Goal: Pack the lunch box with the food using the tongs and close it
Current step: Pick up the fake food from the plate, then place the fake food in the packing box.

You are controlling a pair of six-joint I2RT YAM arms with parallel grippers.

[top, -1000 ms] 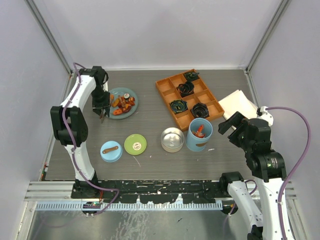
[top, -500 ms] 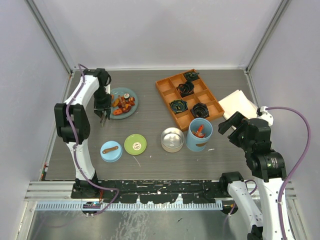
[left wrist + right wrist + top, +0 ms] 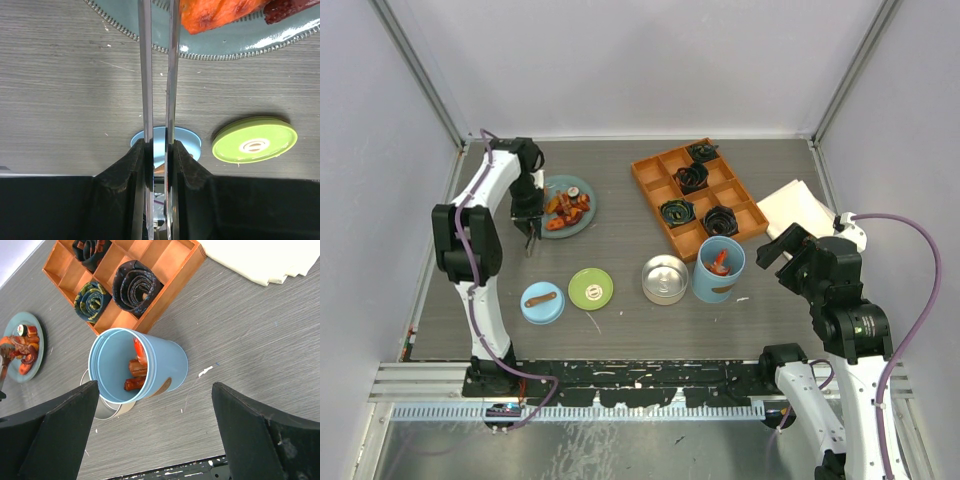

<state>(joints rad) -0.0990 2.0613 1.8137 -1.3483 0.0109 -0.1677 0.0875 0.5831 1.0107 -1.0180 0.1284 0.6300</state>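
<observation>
On the far left, my left tool point(image 3: 159, 155) is clamped on the tongs point(image 3: 145, 75), pressing their two arms nearly together. The tips reach the near-left edge of the teal plate point(image 3: 240, 46), but they run out of my wrist view, so I cannot tell whether they hold a chunk. Most of the food point(image 3: 566, 206) lies on that plate: a loose pile of orange, red and dark chunks, roughly half a dozen, though they overlap too much for a firm count. Nearer to me on the table point(image 3: 620, 240) lie two lids, both off: the blue lid point(image 3: 542, 302) and, just to its right, the green lid point(image 3: 591, 288). Next comes the steel tin point(image 3: 665, 279), open and, as far as I can see, with nothing in it. Touching or just beside it stands the light-blue cylinder point(image 3: 720, 287), open, with what look like three chunks inside. Behind these sits the orange tray point(image 3: 642, 178) with four black coils point(image 3: 677, 212), and right of it a folded pale sheet point(image 3: 798, 208). My right tool point(image 3: 154, 386) hovers on the far right, its fingers spread wide apart and holding nothing. I judge the packing begun but well short of half: most chunks are left to carry over, the tin to fill, and both lids to fit.
</observation>
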